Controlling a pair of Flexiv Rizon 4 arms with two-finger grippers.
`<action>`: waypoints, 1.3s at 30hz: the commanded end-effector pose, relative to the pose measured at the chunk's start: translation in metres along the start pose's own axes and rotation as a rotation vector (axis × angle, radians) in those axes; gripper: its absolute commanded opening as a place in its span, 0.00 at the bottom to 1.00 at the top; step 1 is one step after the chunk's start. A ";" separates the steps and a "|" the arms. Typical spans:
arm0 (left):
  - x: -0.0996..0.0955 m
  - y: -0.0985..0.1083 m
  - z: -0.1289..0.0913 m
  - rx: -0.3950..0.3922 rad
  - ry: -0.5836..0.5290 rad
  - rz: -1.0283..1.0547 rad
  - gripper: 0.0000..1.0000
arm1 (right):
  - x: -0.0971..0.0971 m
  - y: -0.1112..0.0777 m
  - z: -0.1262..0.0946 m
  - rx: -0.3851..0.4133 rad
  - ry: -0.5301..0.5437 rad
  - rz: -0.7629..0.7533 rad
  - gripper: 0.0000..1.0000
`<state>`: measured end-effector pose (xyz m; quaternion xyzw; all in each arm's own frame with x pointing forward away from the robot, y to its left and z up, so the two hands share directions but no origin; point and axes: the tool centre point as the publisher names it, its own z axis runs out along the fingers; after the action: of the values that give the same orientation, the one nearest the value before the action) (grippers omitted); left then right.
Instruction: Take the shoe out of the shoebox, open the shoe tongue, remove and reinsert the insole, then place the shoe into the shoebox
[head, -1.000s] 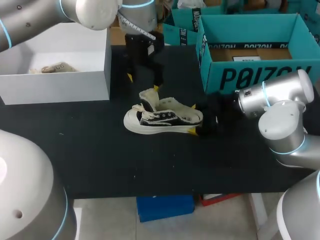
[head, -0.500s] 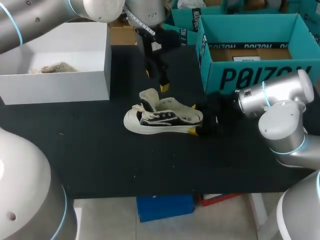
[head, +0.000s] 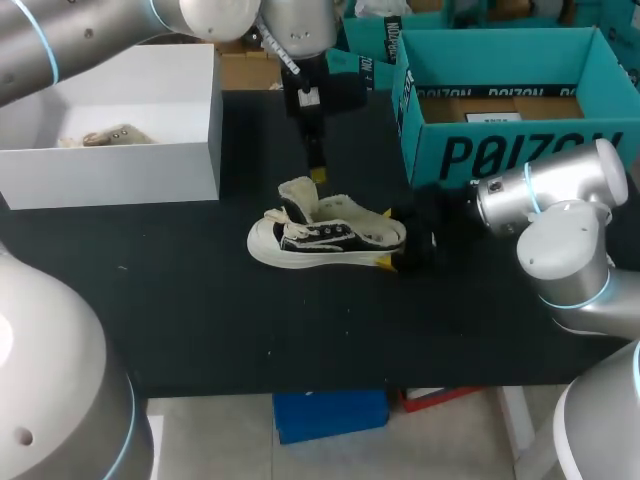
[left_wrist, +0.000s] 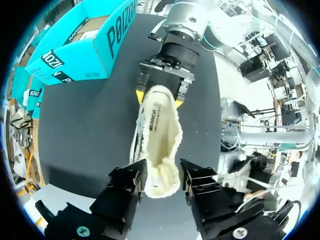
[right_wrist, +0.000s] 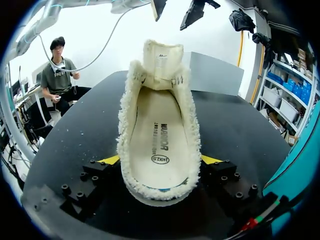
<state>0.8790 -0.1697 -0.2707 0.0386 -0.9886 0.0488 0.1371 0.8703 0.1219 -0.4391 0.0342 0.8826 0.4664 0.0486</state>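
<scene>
Pinching the heel of the likely light, floppy black-and-cream shoe (head: 325, 238), right end effector (right_wrist: 161, 161) is bracing; left end effector (left_wrist: 161, 176) is hovering, spread.

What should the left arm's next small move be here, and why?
Probably lower the open left end effector straight down onto the upright cream tongue of the fleece-lined black canvas shoe. It hangs above that tongue, the right end effector clamps the heel, and the printed cream insole sits inside, not yet removed.

Left claw (head: 317, 172) over shoe (head: 325, 238), in gap between white box (head: 150, 150), teal shoebox (head: 500, 150).
</scene>
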 end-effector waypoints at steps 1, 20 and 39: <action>-0.002 -0.001 0.001 -0.003 0.002 0.003 0.00 | -0.001 -0.002 0.003 0.002 -0.002 0.002 0.00; -0.005 -0.005 0.002 0.018 0.012 0.053 0.00 | -0.001 -0.002 0.003 0.002 -0.002 0.002 0.00; -0.006 -0.022 0.038 0.033 0.029 0.188 0.00 | -0.001 -0.002 0.003 0.002 -0.002 0.002 0.00</action>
<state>0.8729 -0.1938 -0.2973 -0.0519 -0.9858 0.0745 0.1410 0.8703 0.1218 -0.4392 0.0342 0.8826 0.4663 0.0487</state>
